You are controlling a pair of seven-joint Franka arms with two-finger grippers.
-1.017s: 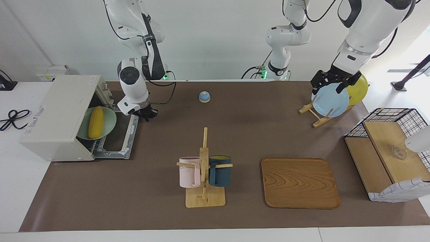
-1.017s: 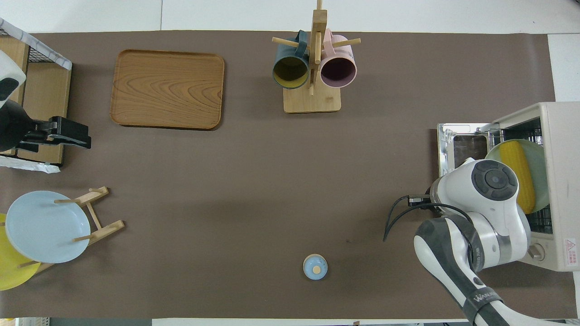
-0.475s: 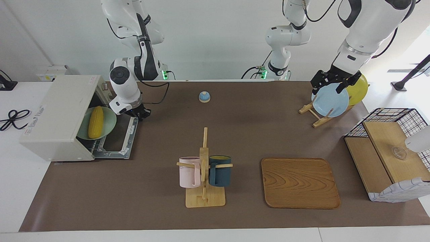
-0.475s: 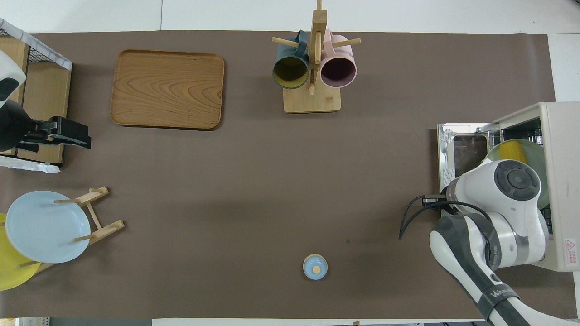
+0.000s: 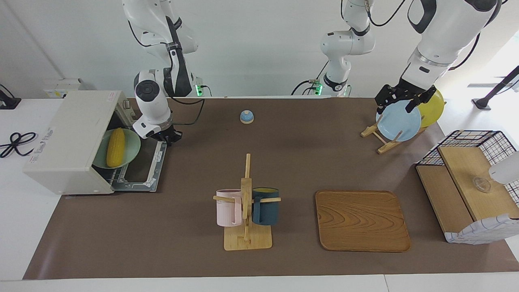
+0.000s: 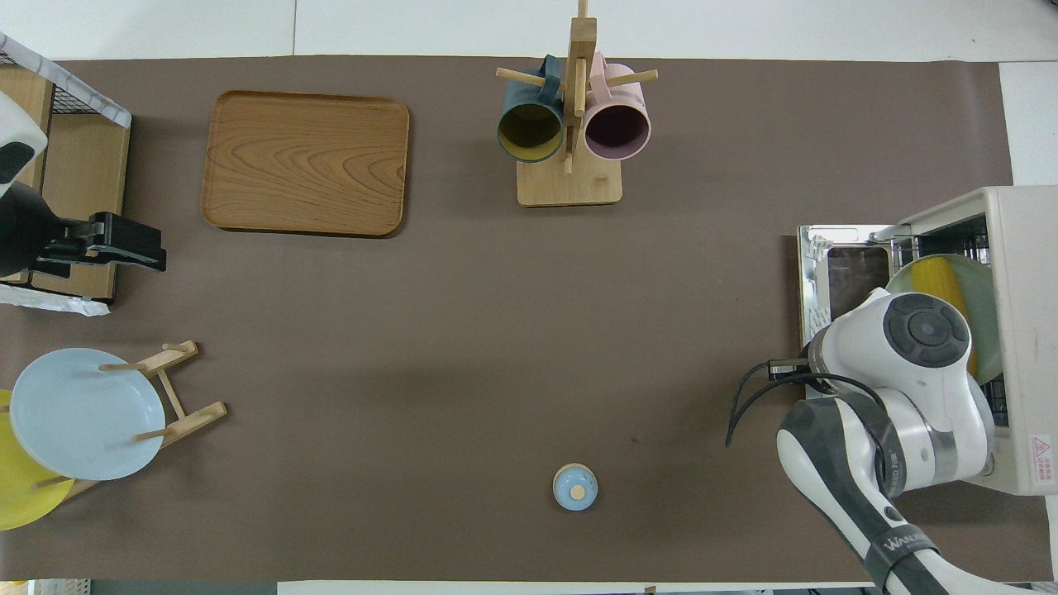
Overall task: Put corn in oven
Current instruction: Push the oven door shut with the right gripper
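The yellow corn (image 5: 115,147) lies on a pale green plate (image 5: 130,142) on the wire rack of the off-white oven (image 5: 69,138). The plate sticks partly out of the oven's mouth. The oven's door (image 5: 142,172) is open and lies flat. The corn (image 6: 938,279) and the oven (image 6: 1025,330) also show in the overhead view, where the right arm covers part of the corn. My right gripper (image 5: 169,138) is low at the door's corner nearer to the robots and holds nothing that I can see. My left gripper (image 5: 399,101) waits raised and open, and holds nothing.
A mug rack (image 5: 246,202) with a pink and a dark blue mug stands mid-table. A wooden tray (image 5: 361,221) lies beside it. A small blue bell (image 5: 246,117) sits near the robots. A plate rack holds a blue plate (image 5: 398,121). A wire basket (image 5: 466,182) stands at the left arm's end.
My right gripper has moved toward the oven, from beside the open door to its corner. The corn, the plate and the left arm have not moved.
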